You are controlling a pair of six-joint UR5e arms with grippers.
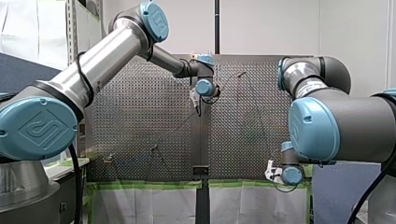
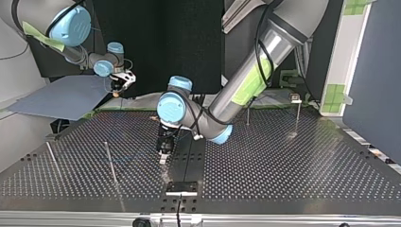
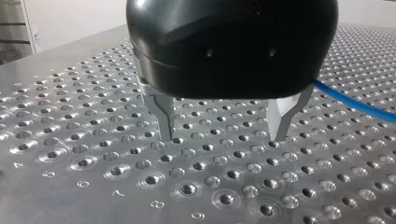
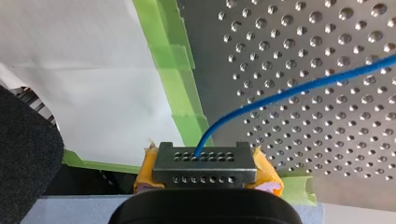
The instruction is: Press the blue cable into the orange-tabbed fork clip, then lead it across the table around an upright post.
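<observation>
Here the blue cable (image 4: 280, 95) looks thin and curved.

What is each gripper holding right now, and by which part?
Right gripper pinches the blue cable, apparently near its end; left gripper is open, holding nothing.

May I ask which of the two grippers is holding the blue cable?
My right gripper: the blue cable emerges from its grip; my left gripper is open and empty.
</observation>
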